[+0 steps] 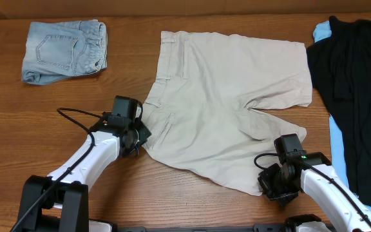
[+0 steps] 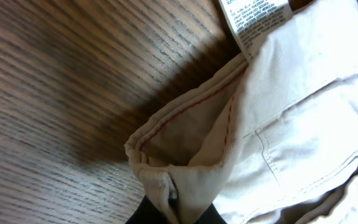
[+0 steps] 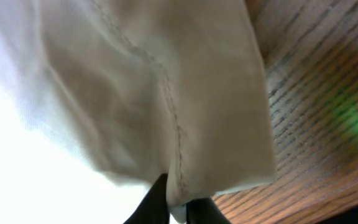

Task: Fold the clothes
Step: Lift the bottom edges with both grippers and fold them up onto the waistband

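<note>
Overhead: khaki shorts (image 1: pixel 227 103) spread flat; denim shorts (image 1: pixel 64 51) to their left, black garment (image 1: pixel 350 84) to their right.
Left wrist: left gripper (image 2: pixel 174 210) pinched tight on their waistband corner; white tag (image 2: pixel 253 18) beside it, print unreadable.
Right wrist: right gripper (image 3: pixel 176 205) clamped on their hem.

Overhead looks down; both wrist views press close on khaki shorts (image 1: pixel 224 96).

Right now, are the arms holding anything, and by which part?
Both hold the beige shorts: jaws of the left arm pinch a waistband corner, jaws of the right arm a leg's hem corner.
</note>
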Controlling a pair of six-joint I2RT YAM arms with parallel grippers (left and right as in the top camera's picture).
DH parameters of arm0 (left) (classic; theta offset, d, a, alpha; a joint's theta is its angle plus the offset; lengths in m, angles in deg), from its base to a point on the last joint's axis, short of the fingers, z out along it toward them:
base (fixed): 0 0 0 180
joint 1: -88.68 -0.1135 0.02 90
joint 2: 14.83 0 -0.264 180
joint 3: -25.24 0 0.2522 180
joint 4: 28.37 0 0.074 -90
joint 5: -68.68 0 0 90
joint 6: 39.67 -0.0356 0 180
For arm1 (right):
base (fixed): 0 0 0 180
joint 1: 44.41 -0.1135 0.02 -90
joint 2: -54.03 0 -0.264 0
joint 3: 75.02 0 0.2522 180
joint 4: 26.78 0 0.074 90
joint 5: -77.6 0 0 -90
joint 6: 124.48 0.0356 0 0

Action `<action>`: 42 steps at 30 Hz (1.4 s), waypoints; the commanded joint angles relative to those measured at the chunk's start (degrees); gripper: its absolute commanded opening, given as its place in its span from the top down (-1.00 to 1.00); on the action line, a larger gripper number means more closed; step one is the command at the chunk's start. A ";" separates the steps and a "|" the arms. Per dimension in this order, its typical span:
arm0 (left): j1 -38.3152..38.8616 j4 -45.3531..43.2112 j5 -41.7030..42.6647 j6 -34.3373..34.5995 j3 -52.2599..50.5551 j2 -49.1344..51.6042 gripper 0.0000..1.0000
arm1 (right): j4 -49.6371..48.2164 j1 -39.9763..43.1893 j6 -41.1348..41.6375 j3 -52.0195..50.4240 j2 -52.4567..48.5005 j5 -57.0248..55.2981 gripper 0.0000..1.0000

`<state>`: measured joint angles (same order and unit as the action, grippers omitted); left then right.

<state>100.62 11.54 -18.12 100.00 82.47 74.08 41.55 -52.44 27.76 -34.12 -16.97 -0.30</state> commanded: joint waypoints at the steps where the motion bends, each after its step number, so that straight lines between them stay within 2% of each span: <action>1: -1.25 2.89 -0.39 -2.16 2.12 0.44 0.92 | 0.17 -0.48 -1.20 -0.76 -1.11 -1.73 0.88; 4: -3.06 8.55 -0.13 -4.57 6.62 0.44 0.92 | 0.22 -0.46 -3.30 1.60 -1.11 -1.86 0.92; 6: -4.28 13.51 -0.07 -8.79 11.26 0.44 0.92 | 0.85 -0.15 -5.55 5.11 -1.11 -2.27 0.92; 13: -5.79 28.89 -0.17 -19.85 27.89 0.44 0.92 | 7.52 4.02 -13.55 23.17 -1.11 -9.49 0.92; 21: -5.60 45.22 -0.24 -23.23 45.70 0.44 0.92 | 17.64 14.29 -24.94 46.56 -1.07 -10.10 0.92; 27: -5.60 55.08 -0.28 -23.56 56.02 0.44 0.92 | 24.83 18.78 -29.73 59.12 0.70 -10.12 0.92; 31: -5.60 59.54 -3.04 -23.56 59.30 -0.07 0.92 | 28.22 19.04 -29.81 60.89 3.78 -10.16 0.92; 42: -5.53 69.70 -6.03 -23.52 59.43 -1.11 0.92 | 33.33 19.04 -32.72 60.57 10.03 -12.63 0.92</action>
<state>96.21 80.06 -13.42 78.38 140.34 74.54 75.58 -35.44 -3.41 25.00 -7.93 -2.77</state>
